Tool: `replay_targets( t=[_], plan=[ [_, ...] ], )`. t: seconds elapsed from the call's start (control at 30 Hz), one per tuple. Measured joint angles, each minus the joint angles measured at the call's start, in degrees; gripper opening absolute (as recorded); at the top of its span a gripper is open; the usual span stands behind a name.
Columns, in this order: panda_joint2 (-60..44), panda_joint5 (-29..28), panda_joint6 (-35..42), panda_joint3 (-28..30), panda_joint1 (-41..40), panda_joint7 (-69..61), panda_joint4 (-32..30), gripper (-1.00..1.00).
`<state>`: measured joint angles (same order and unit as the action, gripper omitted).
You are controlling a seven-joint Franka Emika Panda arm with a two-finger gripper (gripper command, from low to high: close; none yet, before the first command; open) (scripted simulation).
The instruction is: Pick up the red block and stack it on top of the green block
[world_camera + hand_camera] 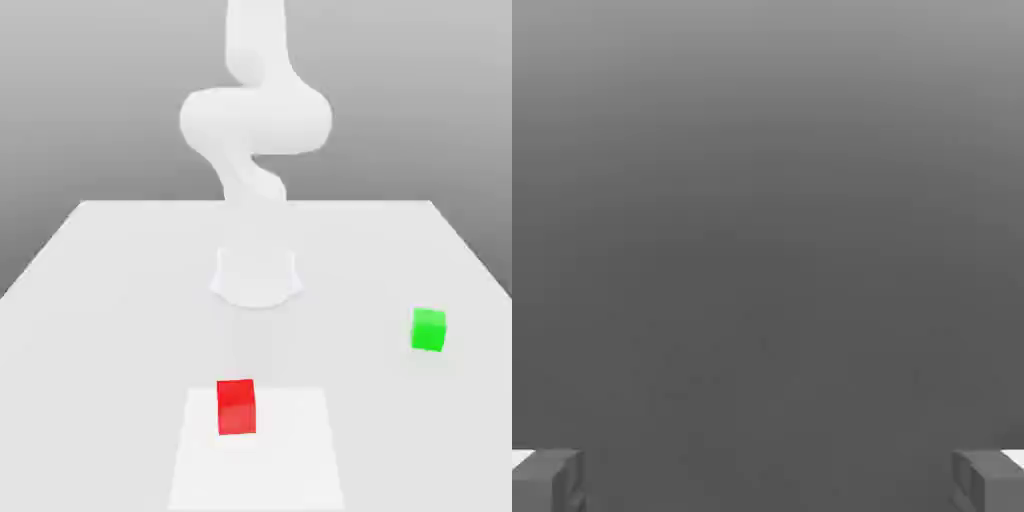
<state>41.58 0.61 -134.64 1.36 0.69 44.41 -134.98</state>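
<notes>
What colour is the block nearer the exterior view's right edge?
Bright green: the green block, plain and matte, shows best in the exterior view.

Red block [236,407] plain bright red; green block [428,329] plain bright green; arm [255,120] white; table [120,300] pale grey, with a lighter square patch [290,450]; fingers [550,480] grey.

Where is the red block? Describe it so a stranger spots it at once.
Start at the white arm's base in the middle of the pale table. Come toward the near edge to a lighter square patch; the red block sits on it. The only other cube is green, off toward the exterior view's right.
</notes>
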Motion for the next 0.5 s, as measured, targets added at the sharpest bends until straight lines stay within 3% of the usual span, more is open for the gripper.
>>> replay_targets(
  t=[0.5],
  plan=[
    [-31.8, 1.6, -20.7, 4.7, 2.2, -8.3, -22.2, 0.0]
  ],
)
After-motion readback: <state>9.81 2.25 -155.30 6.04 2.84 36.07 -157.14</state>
